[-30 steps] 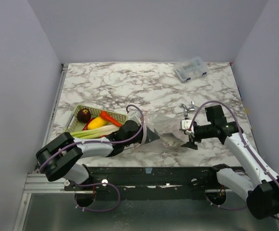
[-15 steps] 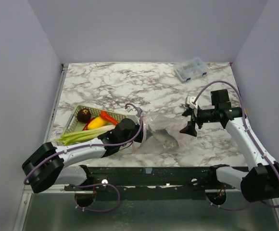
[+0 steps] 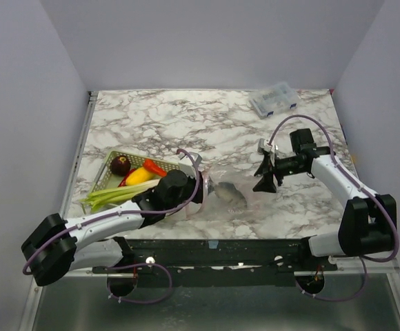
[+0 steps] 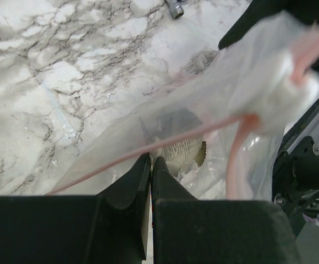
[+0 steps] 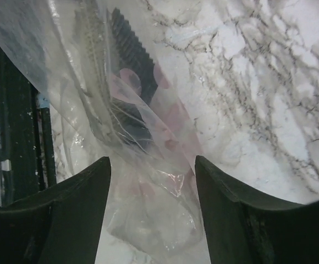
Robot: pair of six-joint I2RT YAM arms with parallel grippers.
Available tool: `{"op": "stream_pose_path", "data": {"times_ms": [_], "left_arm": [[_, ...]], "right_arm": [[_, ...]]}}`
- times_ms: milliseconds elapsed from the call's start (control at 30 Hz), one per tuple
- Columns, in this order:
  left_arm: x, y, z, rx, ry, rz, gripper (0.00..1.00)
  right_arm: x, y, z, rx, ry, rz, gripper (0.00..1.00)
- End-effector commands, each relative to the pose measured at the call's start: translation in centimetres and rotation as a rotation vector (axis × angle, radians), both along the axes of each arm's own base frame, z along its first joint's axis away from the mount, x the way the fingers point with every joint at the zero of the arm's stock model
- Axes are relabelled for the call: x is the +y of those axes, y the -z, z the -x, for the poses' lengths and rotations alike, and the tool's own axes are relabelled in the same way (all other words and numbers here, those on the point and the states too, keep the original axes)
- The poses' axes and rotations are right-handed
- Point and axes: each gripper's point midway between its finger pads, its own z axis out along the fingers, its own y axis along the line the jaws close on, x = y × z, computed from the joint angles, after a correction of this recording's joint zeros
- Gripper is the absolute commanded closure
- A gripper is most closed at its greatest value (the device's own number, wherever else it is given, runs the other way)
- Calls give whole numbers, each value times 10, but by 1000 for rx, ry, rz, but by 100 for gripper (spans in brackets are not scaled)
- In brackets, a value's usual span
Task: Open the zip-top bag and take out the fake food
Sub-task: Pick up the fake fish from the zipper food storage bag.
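Since a second ago the right arm has swung toward the far side, and the zip-top bag [image 3: 236,198] has bunched from a flat spread into a smaller heap on the bench [image 3: 158,117], just right of the left arm's wrist. The left end effector [image 4: 150,160] is clenched on the bag's edge by the pink zip strip. The right end effector [image 5: 151,165] is released, its fingers standing apart with loose film between them.

A ribbed grey piece [image 4: 179,154] lies inside the bag, probably a last toy, though the plastic blurs it. The rest of the fake food [image 3: 139,175] lies in the green basket [image 3: 110,160], left of the bag.

Closing on a slack fold could catch both bag walls and keep the mouth shut, or a pull could slip the film from the left grip. A clear compartment box [image 3: 274,98] sits well apart at the far edge, and nothing blocks either arm.
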Motion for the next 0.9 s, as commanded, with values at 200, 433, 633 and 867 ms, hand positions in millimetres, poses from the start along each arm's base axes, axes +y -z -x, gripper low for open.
{"op": "stream_pose_path", "data": {"times_ms": [200,433,633,867], "left_arm": [[22,-27,-1,-160,-29,44,100],[33,-26,9,-167,-28,61,100],[40,-26,13,-166,-40,66,100],[48,-29,14,-173,-61,68,100]], "right_arm": [[-1,-2,8,-25,37,-13,43],[1,4,16,7,-7,-20,28],[2,3,20,-37,-27,-36,41],[-2,5,12,-47,6,-7,73]]}}
